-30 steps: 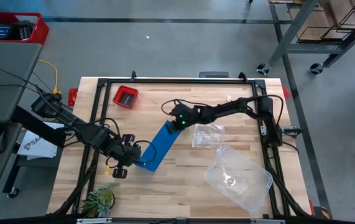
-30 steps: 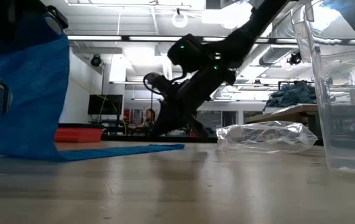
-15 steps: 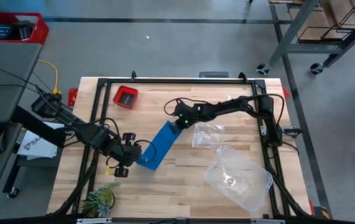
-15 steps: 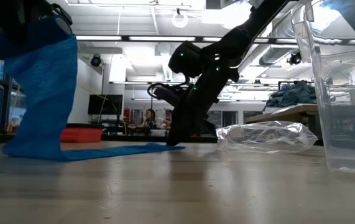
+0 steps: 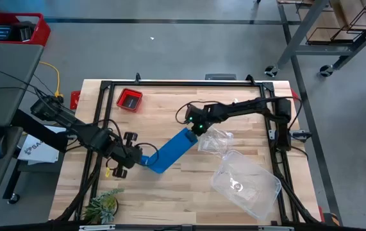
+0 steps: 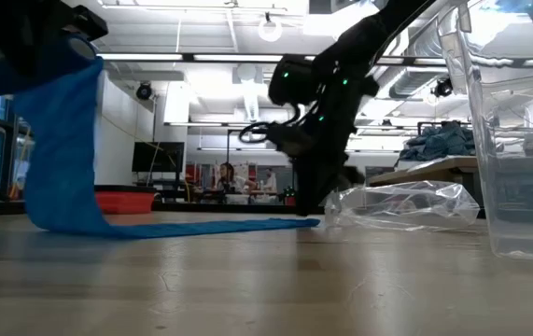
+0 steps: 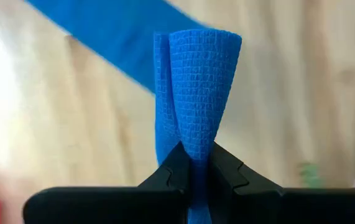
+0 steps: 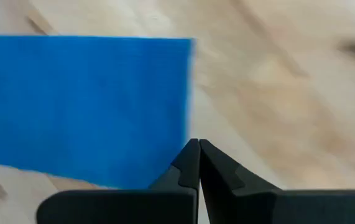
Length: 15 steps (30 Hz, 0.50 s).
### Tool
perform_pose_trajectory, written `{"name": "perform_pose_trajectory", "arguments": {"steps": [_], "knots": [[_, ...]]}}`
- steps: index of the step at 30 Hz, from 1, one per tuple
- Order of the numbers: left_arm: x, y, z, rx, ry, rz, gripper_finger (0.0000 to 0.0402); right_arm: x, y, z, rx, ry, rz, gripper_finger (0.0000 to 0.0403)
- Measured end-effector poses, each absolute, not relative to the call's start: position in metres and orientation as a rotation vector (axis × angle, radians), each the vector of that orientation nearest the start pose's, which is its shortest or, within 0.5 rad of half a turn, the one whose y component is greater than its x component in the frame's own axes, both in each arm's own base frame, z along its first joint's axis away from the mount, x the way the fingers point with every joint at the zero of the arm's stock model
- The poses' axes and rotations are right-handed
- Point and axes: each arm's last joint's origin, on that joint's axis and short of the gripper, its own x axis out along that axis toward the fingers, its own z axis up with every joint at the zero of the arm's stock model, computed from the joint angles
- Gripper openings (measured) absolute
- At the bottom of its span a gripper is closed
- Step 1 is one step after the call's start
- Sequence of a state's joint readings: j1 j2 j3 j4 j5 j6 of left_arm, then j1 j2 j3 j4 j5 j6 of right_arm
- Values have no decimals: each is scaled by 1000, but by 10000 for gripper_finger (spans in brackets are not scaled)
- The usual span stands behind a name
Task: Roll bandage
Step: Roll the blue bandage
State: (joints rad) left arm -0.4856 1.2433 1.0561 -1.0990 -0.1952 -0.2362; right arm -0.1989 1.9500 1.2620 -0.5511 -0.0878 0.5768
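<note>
At the left of the light wooden slatted table (image 5: 189,186), the near end of the bright blue strip of soft, stretchy woven fabric bandage (image 5: 170,151) is being held by the left gripper (image 5: 136,157). In the left wrist view the two dark fingers (image 7: 172,171) are being seen clamped on the fabric, which is being pinched into a narrow fold and is fanning out beyond them. In the low view this end is being held up off the table, and the cloth is being allowed to drape down in a slack curve before lying flat.

Across the middle of the table, the rest of the band is lying flat and diagonal, unrolled. No roll is being formed yet, by judgement.

At its far end, the right gripper (image 5: 196,128) is being held low at the table with its fingers shut on the strip's edge. In the right wrist view the tips are being seen at the strip's square end.

Further right, a crumpled clear plastic bag (image 5: 213,139) and a clear plastic tub (image 5: 245,183) are lying close by.

The bandage is being judged light, limp and stretchy. It is being expected to sag and twist when lifted and to stretch if pulled. Hold is best being taken across the full width at an end edge, by judgement.
</note>
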Motion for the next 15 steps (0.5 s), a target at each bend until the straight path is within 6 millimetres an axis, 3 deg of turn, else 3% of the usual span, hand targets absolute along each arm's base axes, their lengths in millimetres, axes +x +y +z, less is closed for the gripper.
{"name": "perform_pose_trajectory", "arguments": {"steps": [6,12,15], "knots": [[186,-72,284,426,1198,-85,27,352,-71,162,601,1278,-490,0],[184,-59,289,398,1194,-74,37,362,-71,196,674,1049,-343,0],[184,-59,290,396,1190,-74,35,370,-68,189,738,1028,-303,0]]}}
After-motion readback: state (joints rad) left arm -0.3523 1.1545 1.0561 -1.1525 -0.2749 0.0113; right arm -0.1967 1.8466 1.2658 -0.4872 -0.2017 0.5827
